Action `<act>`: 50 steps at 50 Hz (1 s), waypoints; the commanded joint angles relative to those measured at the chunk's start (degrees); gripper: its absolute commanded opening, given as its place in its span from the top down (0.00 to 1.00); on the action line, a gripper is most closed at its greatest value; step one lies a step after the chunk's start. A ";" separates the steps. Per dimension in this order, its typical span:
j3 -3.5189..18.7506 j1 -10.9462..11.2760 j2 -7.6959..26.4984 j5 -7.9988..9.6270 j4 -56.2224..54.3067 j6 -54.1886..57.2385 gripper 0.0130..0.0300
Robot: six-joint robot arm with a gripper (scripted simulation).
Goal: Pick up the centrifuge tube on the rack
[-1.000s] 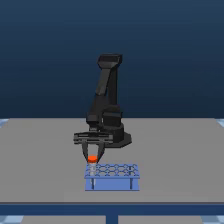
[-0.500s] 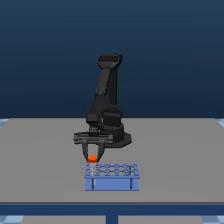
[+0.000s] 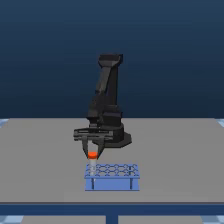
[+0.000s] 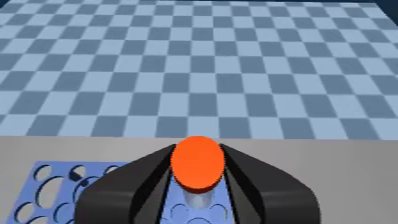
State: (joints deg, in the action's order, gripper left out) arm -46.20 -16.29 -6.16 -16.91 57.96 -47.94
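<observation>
**Tube clamped in the jaws above the rack**

You see the black arm [image 3: 106, 107] standing at the middle of the grey bench [image 3: 40, 150], bent toward the camera. Its gripper [image 3: 92, 150] hangs over the rack [image 3: 112, 176], above the corner on the exterior view's left. The jaws are closed on the tube [image 3: 92, 154]: in the wrist view the two black fingers [image 4: 133, 185] press either side of it just under the orange cap [image 4: 197, 162], with the whitish body running down between them. From the arm's base, the tube sits at about 7 o'clock in the exterior view, the rack at about 6. You cannot tell whether the tube's lower end is clear of the rack's holes.
</observation>
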 commanded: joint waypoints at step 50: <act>5.67 0.00 -6.75 2.49 45.54 -47.67 1.00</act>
State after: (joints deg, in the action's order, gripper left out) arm -40.98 -16.29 -12.56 -14.22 100.33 -91.01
